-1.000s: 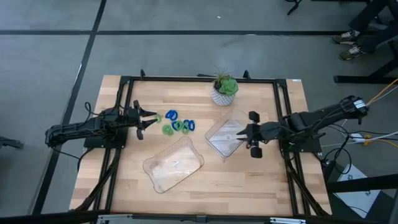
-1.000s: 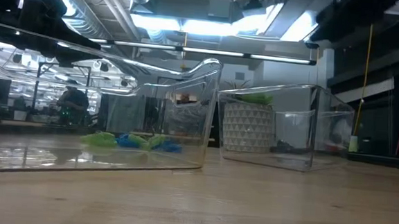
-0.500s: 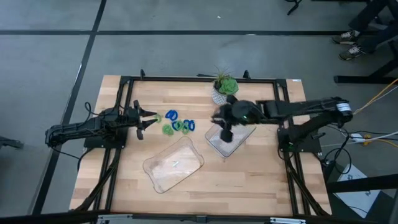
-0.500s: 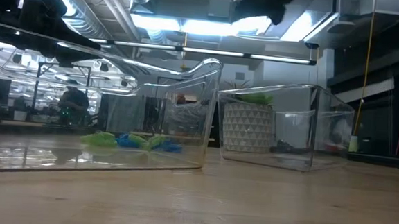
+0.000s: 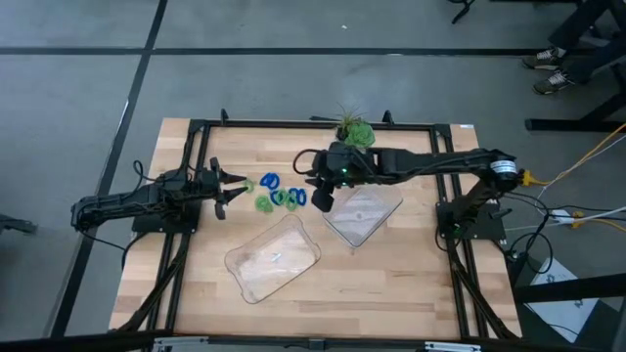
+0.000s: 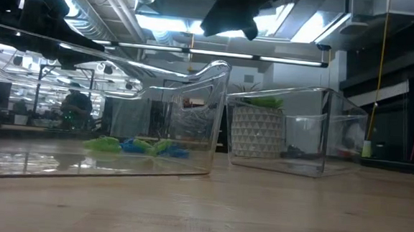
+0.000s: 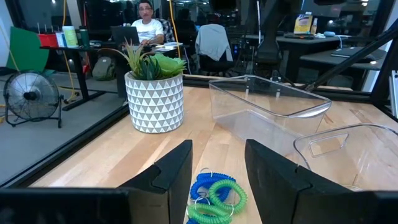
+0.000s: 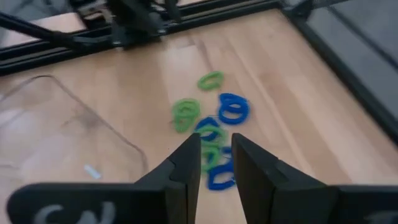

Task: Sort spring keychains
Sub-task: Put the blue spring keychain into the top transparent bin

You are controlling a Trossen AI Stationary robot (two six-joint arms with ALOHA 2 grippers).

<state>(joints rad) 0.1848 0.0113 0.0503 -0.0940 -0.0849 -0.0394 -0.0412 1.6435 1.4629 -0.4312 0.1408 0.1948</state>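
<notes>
On the desk the spring keychains are lying in one mixed pile, both clear trays empty, sorting not started. Right pincer is hovering beside the pile, fingers spread; left pincer is waiting nearby, spread.

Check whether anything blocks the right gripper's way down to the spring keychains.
Nothing visible does. The right gripper hangs open beside the spring keychains, which lie on bare wood in its wrist view. The two clear trays and the potted plant sit off to the sides. The left gripper waits across the cluster.
</notes>
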